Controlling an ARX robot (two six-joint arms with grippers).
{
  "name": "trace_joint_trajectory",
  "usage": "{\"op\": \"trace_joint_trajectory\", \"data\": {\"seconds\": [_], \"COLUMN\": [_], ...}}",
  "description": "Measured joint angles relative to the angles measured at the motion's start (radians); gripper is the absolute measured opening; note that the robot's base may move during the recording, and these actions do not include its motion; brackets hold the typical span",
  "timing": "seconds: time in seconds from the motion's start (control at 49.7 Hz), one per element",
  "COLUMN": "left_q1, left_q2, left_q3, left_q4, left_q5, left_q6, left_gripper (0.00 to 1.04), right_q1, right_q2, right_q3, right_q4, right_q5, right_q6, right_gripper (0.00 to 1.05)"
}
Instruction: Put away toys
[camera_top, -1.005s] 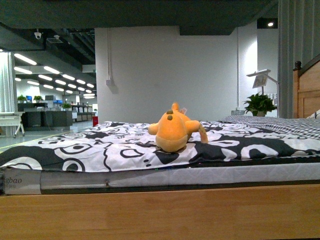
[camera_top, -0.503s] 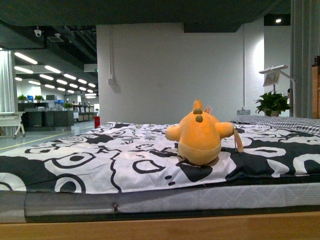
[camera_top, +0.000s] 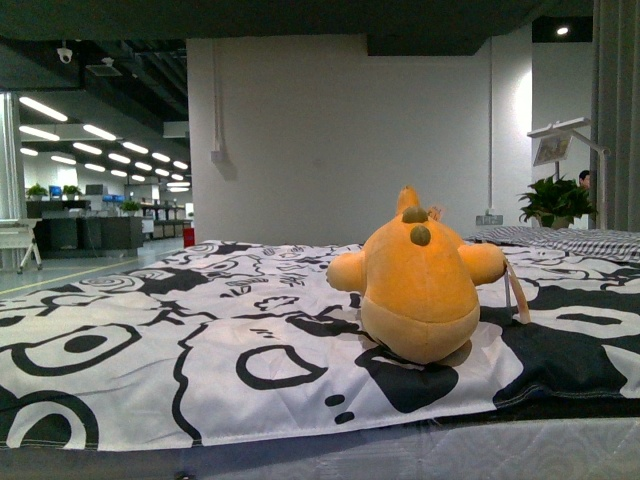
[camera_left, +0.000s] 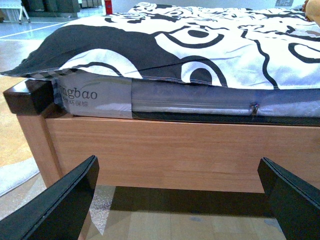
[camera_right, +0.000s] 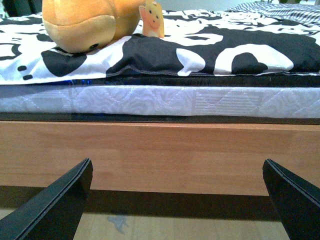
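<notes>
As the front camera has closed in on the table (camera_top: 150, 350), which is a mattress on a wooden frame under a black-and-white patterned cover, the orange-yellow plush animal (camera_top: 418, 285) fills much more of that view than it did a second ago. It also sits somewhat further right in the picture. The wooden frame that crossed the bottom of the front view earlier is now out of it, and only the cover and a strip of mattress edge show. The toy looks to be lying where it was, near the front edge of the cover, with its paper tag (camera_top: 517, 300) hanging at its side. I judge the change to be the robot's approach and not a move of the toy, though the shift in angle makes that hard to rule on.

For the task, this means the reach is shorter but nothing has been picked up. Neither arm shows in the front view. The left claw (camera_left: 177, 161) is spread wide and empty, low in front of the frame and well off to one side of the toy. The right claw (camera_right: 177, 162) is likewise released and empty, below mattress level, with the plush visible above it on the cover. It seems the better placed to rise and take the toy.
</notes>
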Motion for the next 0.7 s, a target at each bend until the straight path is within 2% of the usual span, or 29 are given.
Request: {"op": "trace_joint_trajectory", "data": {"seconds": [0.342,0.442,0.503,0.583,0.704], "left_q1": [0.0,0.0,0.0,0.0,0.0], "left_q2": [0.0,0.0,0.0,0.0,0.0], "left_q3": [0.0,0.0,0.0,0.0,0.0], "left_q4": [0.0,0.0,0.0,0.0,0.0], "left_q5": [-0.001,0.0,-0.001,-0.001,-0.001], "left_q6": [0.0,0.0,0.0,0.0,0.0], "left_gripper": [0.99,0.99,0.99,0.99,0.99], "right_q1": [0.0,-0.101,-0.167,-0.219,-0.22], "right_q2": [0.0,0.065,0.136,0.212,0.386], "right_q3": [0.0,0.014,0.039,0.086,0.192], "right_q4": [0.0,-0.003,0.059,0.143,0.295], "right_q5": [0.0,-0.252,-0.34,-0.377,-0.367], "right_q6": [0.0,0.119,0.178,0.232,0.253], "right_gripper": [1.04,1.04,1.04,1.04,1.04]}}
